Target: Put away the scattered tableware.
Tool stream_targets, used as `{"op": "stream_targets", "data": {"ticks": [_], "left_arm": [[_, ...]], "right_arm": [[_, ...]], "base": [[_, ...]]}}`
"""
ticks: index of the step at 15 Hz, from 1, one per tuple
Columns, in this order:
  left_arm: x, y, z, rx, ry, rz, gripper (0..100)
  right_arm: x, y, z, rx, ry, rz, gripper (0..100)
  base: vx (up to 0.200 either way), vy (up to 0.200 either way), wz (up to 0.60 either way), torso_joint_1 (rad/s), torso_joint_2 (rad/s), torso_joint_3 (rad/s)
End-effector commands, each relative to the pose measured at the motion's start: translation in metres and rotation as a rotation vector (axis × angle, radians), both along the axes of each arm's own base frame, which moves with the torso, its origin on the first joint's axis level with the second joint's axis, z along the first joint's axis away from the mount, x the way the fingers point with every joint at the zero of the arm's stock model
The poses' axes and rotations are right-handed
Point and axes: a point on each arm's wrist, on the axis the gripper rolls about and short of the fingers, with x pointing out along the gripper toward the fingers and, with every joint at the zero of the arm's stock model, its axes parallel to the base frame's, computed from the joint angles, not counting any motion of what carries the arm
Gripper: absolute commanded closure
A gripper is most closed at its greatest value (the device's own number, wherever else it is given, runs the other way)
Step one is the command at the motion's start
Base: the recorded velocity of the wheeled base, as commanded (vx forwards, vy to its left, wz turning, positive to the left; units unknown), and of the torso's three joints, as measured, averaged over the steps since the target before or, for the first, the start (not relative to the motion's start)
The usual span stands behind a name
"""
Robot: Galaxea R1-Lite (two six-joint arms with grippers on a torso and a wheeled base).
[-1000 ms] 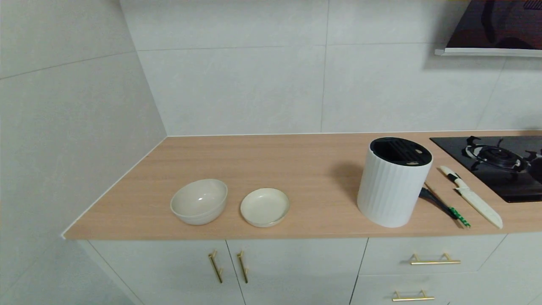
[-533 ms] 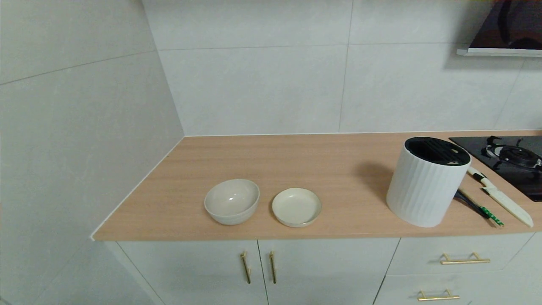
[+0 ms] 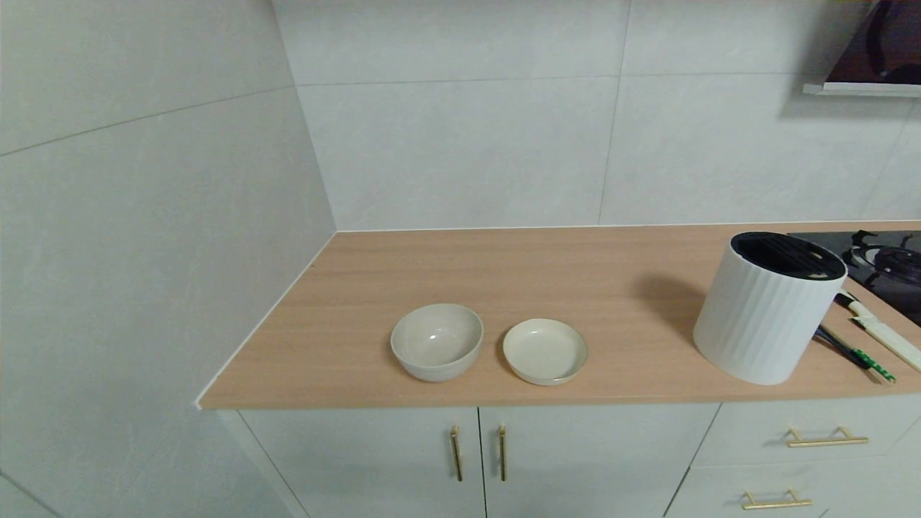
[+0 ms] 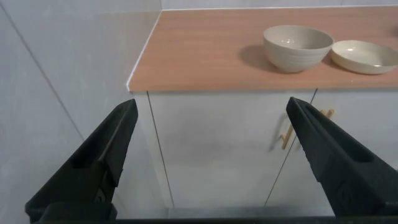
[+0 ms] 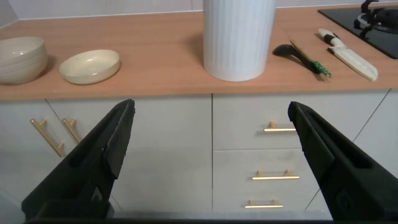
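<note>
L gripper (image 4: 208, 111) and R gripper (image 5: 210, 109): both spread, empty, facing cabinet fronts (image 4: 211, 155). Bowl (image 3: 437, 350) and dish (image 3: 545, 350) on table (image 3: 504, 273), ahead of L gripper, close together. Holder (image 3: 770, 316) and knife (image 3: 881, 332) ahead of R gripper. Recommended: raise arm above table edge before approach; grip bowl at rim.

So in the head view the countertop (image 3: 504, 280) runs across the middle of the frame. The bowl (image 3: 437, 350) sits lower centre near the front edge, with the plate (image 3: 545, 350) just beside it on the right, not touching. Well apart, over at the right, the cutlery holder (image 3: 768, 316) stands upright. Right of that, lying flat: a spoon (image 3: 835, 339), chopsticks (image 3: 863, 357), then a knife (image 3: 881, 332). The gas stove (image 3: 881, 260) is behind them at the right edge. Cabinet doors (image 3: 424, 460) sit under the bowl, drawers (image 3: 813, 439) under the holder.
</note>
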Motion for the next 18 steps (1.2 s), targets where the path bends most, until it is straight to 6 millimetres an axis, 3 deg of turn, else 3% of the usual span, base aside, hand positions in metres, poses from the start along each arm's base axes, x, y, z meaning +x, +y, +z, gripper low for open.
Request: {"op": "stream_targets", "data": {"ticks": [1, 10, 18], "left_arm": [[0.0001, 0.0000, -0.0003, -0.001, 0.001, 0.000, 0], [0.0000, 0.0000, 0.0002, -0.001, -0.002, 0.000, 0], [0.0000, 0.0000, 0.0002, -0.002, -0.002, 0.000, 0]], "right_arm": [[0.0000, 0.0000, 0.0000, 0.000, 0.000, 0.000, 0], [0.0000, 0.0000, 0.0000, 0.000, 0.000, 0.000, 0], [0.0000, 0.0000, 0.0000, 0.000, 0.000, 0.000, 0]], "base": [[0.000, 0.000, 0.00, 0.000, 0.00, 0.000], [0.000, 0.000, 0.00, -0.007, 0.01, 0.008], [0.000, 0.000, 0.00, -0.223, 0.50, 0.271]]}}
